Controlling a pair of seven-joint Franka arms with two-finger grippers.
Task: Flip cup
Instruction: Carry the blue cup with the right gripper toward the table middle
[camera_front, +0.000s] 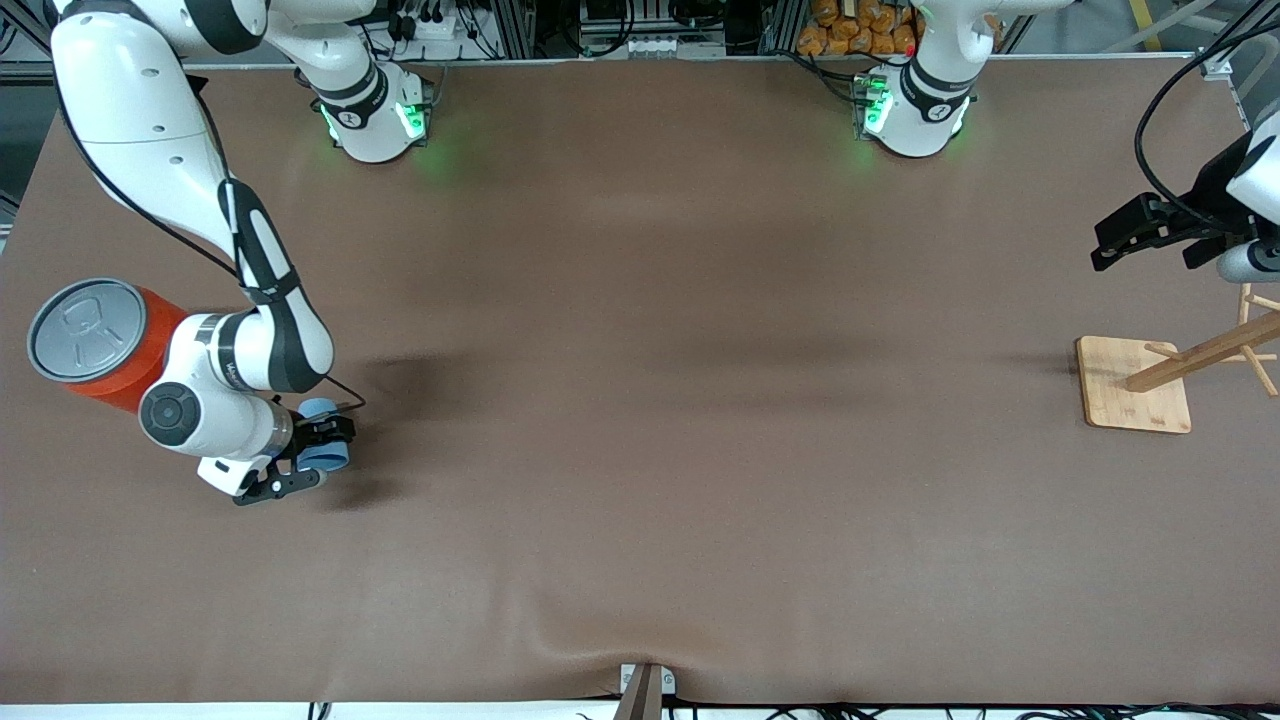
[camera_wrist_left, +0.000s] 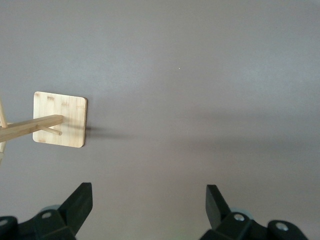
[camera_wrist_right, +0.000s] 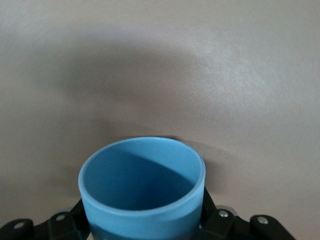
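the right gripper (camera_front: 305, 455), low over the brown table cover (camera_front: 640, 400) at the right arm's end of the table, is clamped on the small, plain light-blue tapered plastic cup (camera_front: 322, 436); in the right wrist view one black finger (camera_wrist_right: 75, 212) presses each side of the cup (camera_wrist_right: 142, 187) wall. the cup lies directly between the jaws, its open mouth turned toward the wrist camera, so its long axis appears to run roughly along the gripper's own reach — tipped toward the horizontal rather than standing upright, though the front view hides whether any part touches the cloth. a flip would therefore turn on a rotation of the wrist about an axis crossing the cup. just beside the right arm, farther from the front camera than the cup, stands a big orange can-shaped container with a grey pull-tab lid (camera_front: 95, 342) — near enough to matter for a wide swing. the left gripper (camera_wrist_left: 149, 200) waits, fingers spread and empty, above the bamboo peg stand on its square base (camera_front: 1135, 398) at the left arm's end, well apart from the cup.
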